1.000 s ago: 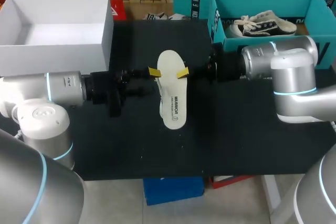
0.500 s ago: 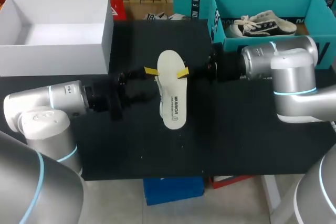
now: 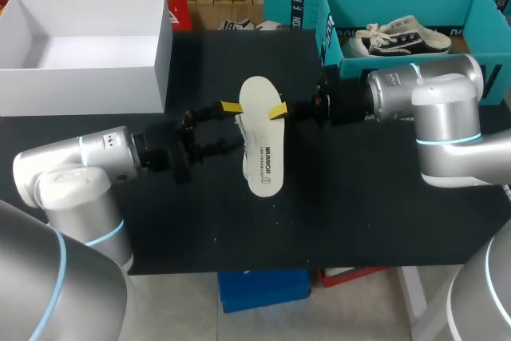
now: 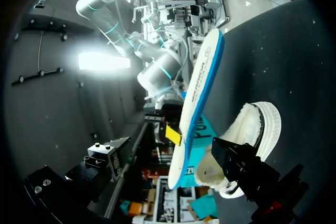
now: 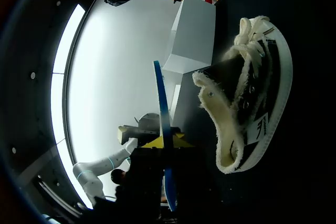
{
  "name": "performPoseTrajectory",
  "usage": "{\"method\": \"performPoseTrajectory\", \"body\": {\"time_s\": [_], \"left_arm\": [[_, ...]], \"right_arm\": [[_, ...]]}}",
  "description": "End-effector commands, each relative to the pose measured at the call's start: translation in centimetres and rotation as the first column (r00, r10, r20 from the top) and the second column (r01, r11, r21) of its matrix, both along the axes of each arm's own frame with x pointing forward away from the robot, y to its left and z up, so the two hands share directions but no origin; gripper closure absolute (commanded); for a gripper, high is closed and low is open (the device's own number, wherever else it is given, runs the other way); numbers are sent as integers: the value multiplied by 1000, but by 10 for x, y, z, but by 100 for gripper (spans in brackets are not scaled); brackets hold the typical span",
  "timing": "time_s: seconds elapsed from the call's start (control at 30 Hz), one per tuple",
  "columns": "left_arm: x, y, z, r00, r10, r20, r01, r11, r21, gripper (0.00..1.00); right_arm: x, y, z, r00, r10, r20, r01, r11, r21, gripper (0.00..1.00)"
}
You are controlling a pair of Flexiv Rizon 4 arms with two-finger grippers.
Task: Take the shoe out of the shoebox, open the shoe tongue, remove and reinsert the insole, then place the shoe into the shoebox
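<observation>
Left of centre in the head view, the left arm (image 3: 104, 153) has swung lower and now angles up toward the insole (image 3: 262, 145). The left gripper (image 3: 230, 127) stays spread just beside the insole's left edge. The insole has not moved: it hangs mid-frame, pinched by the right gripper (image 3: 279, 111). Removal looks done, and reinsertion is probably next. Only the wrist views clearly show the fleece-lined shoe (image 5: 252, 93), lying on the table (image 3: 359, 197) near the insole, which apparently hides most of it from above.

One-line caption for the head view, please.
Right gripper holds the white insole over the black table; left gripper open beside it.
</observation>
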State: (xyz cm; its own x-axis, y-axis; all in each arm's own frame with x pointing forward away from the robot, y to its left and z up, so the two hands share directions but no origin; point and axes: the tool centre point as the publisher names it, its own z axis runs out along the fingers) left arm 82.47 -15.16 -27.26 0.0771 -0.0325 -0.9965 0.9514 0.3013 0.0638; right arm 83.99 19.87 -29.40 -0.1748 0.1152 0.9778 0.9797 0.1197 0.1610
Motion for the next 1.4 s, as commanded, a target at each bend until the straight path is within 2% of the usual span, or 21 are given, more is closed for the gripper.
{"method": "performPoseTrajectory", "body": {"time_s": [0.03,0.07,0.17,0.23,0.33,0.43,0.5,0.6,0.73,1.07,1.4], "left_arm": [[11,-6,-9,1000,-13,1,13,1000,-5,2],[12,-7,-11,1000,-18,4,18,1000,-1,7],[18,-11,-13,1000,-28,12,28,1000,-11,10],[21,-14,-14,999,-32,21,33,999,-13,21],[25,-18,-13,999,-38,29,39,999,-18,22],[29,-23,-13,998,-46,34,47,999,-22,31],[30,-27,-12,998,-58,38,59,998,-21,32],[31,-32,-12,997,-71,43,72,997,-17,38],[32,-36,-12,996,-81,45,82,997,-12,53],[19,-33,-10,994,-94,50,94,996,8,53],[9,-24,-16,998,-53,44,52,998,18,63]], "right_arm": [[1,1,-1,1000,1,0,-1,1000,-1,100],[1,1,-1,1000,1,0,-1,1000,-1,100],[1,1,-1,1000,1,0,-1,1000,-1,100],[1,1,-1,1000,1,0,-1,1000,-1,100],[1,1,-1,1000,1,0,-1,1000,-1,100],[1,1,-1,1000,1,0,-1,1000,-1,100],[1,1,-1,1000,1,0,-1,1000,-1,100],[1,1,-1,1000,1,0,-1,1000,-1,100],[1,1,-1,1000,1,0,-1,1000,-1,100],[1,1,-1,1000,1,0,-1,1000,-1,100],[1,1,-1,1000,1,0,-1,1000,-1,100]]}}
